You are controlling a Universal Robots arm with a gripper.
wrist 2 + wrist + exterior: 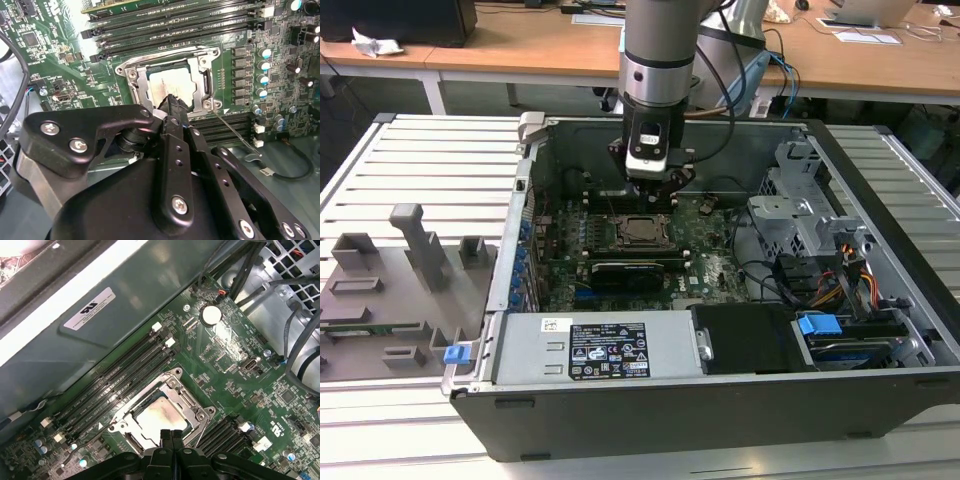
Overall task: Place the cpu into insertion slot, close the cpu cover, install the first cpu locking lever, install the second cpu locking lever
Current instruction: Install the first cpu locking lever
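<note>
The cpu (172, 84) lies flat in its socket on the green motherboard, its silvery-tan top showing in both wrist views (159, 416). The cpu cover (206, 76), a silvery metal frame, lies down around the chip (196, 405). A thin metal locking lever (235, 132) sticks out loose from one corner of the socket. My gripper (172, 100) is shut with nothing between its fingers. Its tips (171, 434) hang just over the socket's edge; I cannot tell whether they touch it. In the exterior view the gripper (648, 198) hangs right above the socket (640, 231).
The open computer case (620, 420) surrounds the board, with a power supply (605, 348) at the front and a drive cage (800, 205) at the exterior view's right. Memory slots (125, 375) flank the socket. A black card (635, 270) stands before it. Cables (820, 285) run nearby.
</note>
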